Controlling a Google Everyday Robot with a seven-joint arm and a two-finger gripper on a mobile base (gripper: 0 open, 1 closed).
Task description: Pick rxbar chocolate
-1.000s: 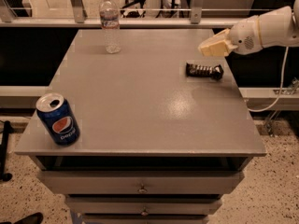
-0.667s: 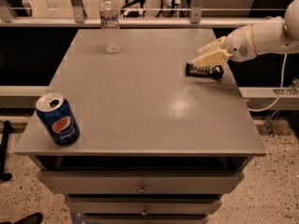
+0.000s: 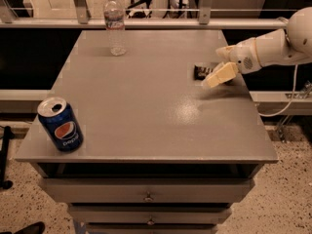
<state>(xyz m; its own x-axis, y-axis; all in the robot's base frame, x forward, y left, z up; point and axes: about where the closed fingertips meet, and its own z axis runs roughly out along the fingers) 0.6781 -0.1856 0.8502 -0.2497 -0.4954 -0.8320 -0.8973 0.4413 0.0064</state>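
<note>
**Present state.** The rxbar chocolate (image 3: 200, 72) lies flat on the surface (image 3: 146, 106), near the right edge and towards the far side. Only its left end is seen; the rest is covered by the gripper (image 3: 213, 68). The gripper is held low over the bar, at the end of the arm (image 3: 273, 45), which is extended in from the right side of the surface.

**Jaws.** The jaws appear to be set apart, one pale finger slanting down across the near side of the bar and the other held beyond its far side. The bar is judged to lie between them, not yet clamped. Contact between finger and wrapper cannot be confirmed.

**Reason for the pose.** A flat, thin bar offers little height, so a low, tilted approach is required for the long edges to be caught. The arm is brought in from the right because the bar lies nearest that edge.

**Other items.** A Pepsi can (image 3: 60, 124) stands upright at the near left corner, and a water bottle (image 3: 115, 23) stands upright at the far left. Both are well apart from the bar and are not expected to be disturbed.

**Step in hand.** The final descent before closing is judged to be in progress. A shiny wrapper may slip if the jaws are closed too high.
</note>
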